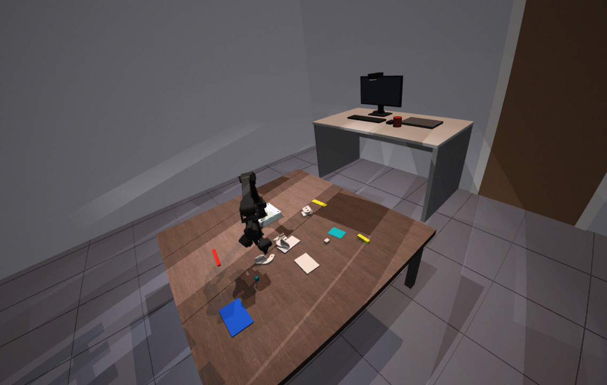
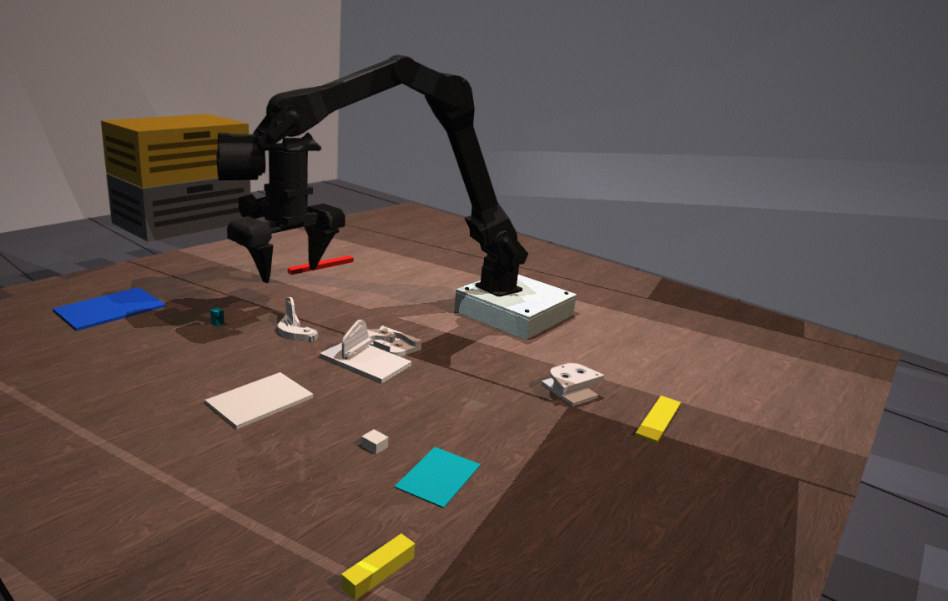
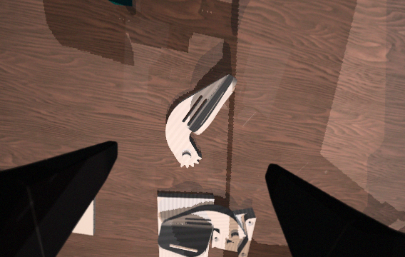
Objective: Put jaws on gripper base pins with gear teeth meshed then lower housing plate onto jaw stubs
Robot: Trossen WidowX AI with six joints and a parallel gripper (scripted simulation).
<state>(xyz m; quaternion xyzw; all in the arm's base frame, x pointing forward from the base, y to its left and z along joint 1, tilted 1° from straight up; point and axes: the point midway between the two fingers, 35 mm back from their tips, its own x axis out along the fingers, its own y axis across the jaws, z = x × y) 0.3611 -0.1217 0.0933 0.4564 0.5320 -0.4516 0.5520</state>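
My gripper (image 2: 289,274) (image 3: 195,160) is open and empty, above the loose jaw. That pale jaw (image 1: 264,260) (image 2: 296,330) (image 3: 177,125) lies on the table, its gear teeth towards the gripper base in the wrist view. The other jaw (image 2: 355,341) (image 3: 188,233) has its toothed end over the gripper base (image 2: 410,345) (image 3: 249,216) and its upright pad above a pale slab (image 1: 291,245) (image 2: 380,366). I cannot tell how far down it sits on its pin. The housing plate (image 1: 306,209) (image 2: 576,375) rests apart, on a small support.
A pale flat plate (image 1: 306,263) (image 2: 259,400), small beige block (image 2: 374,441), teal sheet (image 2: 438,476), teal block (image 2: 217,315) and blue sheet (image 2: 110,307) lie around. Yellow bars (image 2: 658,417) (image 2: 379,564) and a red bar (image 2: 343,261) lie farther out. The arm's base box (image 2: 496,320) stands behind.
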